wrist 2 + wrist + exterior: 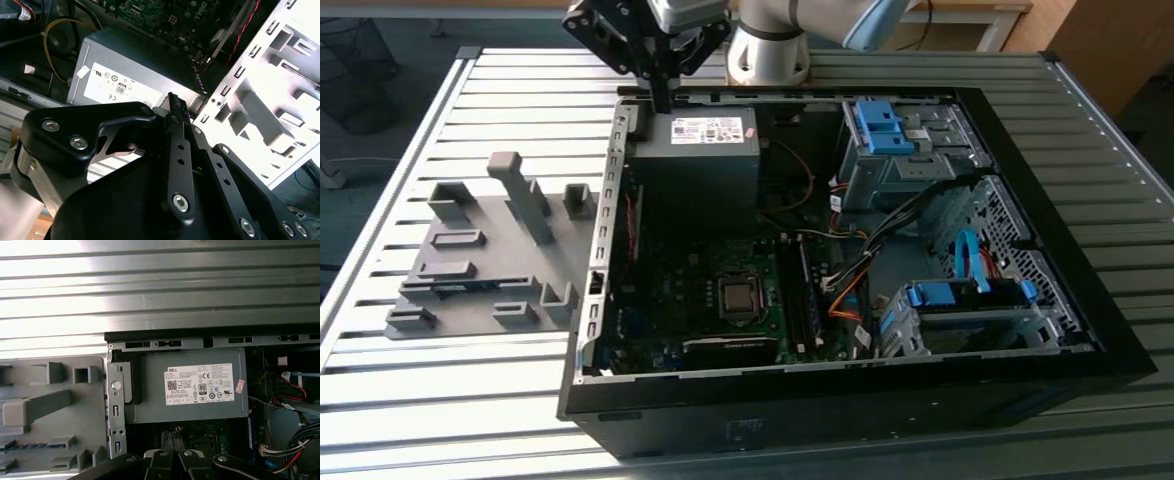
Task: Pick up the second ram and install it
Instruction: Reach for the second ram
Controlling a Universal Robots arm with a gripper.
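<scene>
1. The gripper [664,98] is held above the back edge of the open computer case [854,400]. In the second wrist view its fingers [173,102] are seen drawn together, and nothing can be made out between them.
2. Directly beneath the hand, a grey power supply box [698,150] with a white label is seen; it is also shown in both wrist views [130,75] [190,385]. The fingertips are poised just over the edge of it, and whether they touch it cannot be told.
3. Beyond the box, further from the hand and deeper in the case, the green main board [707,300] is laid flat, with cables and blue-handled drive cages [894,130] on the side towards the exterior view's right.
4. To the side of the hand, on the exterior view's left and outside the case wall, a grey holder plate [494,250] [65,425] with upright blocks is set on the table.
5. The second ram [450,288] [37,445] is seen as a thin blue-green strip lying in a low slot of that plate, well apart from the hand.
6. Case and plate are both carried by a slatted metal table [454,400].
</scene>
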